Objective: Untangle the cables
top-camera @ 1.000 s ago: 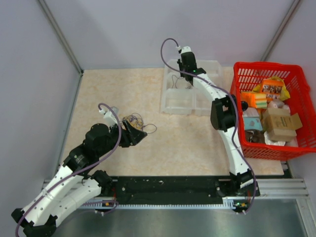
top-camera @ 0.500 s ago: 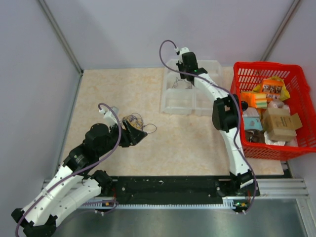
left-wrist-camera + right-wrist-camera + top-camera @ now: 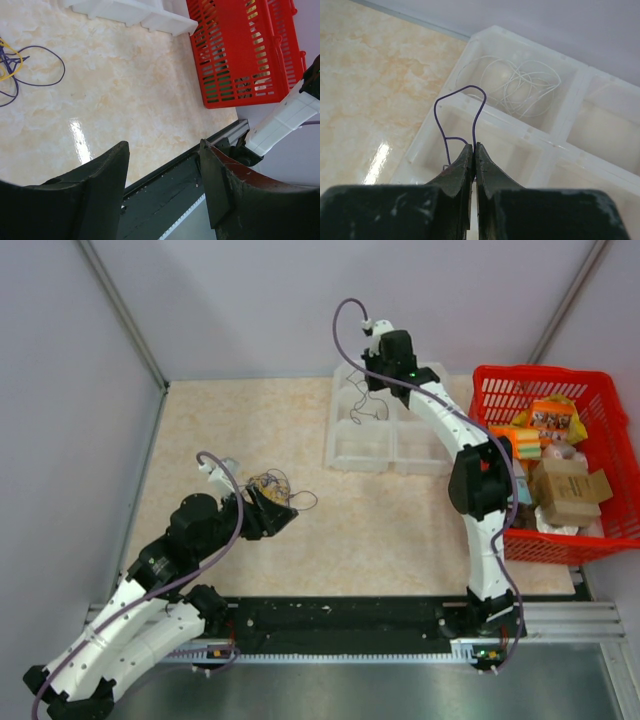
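A small tangle of thin purple and yellowish cables [image 3: 270, 485] lies on the table left of centre, with a purple loop [image 3: 35, 70] trailing out of it. My left gripper [image 3: 283, 517] is open and empty beside the tangle's near right side. My right gripper [image 3: 474, 148] is shut on a single purple cable [image 3: 457, 107] and holds it above the white divided tray [image 3: 352, 450]; the cable hangs below the gripper in the top view [image 3: 366, 412]. A thin white cable [image 3: 520, 82] lies coiled in the tray's far compartment.
A red basket [image 3: 600, 540] full of boxes and packets stands at the right edge of the table, close to the right arm. It also shows in the left wrist view [image 3: 235, 50]. A black rail [image 3: 340, 618] runs along the near table edge.
My right gripper has risen and shifted right and back over the tray, lifting the purple cable with it. The left arm has barely moved.
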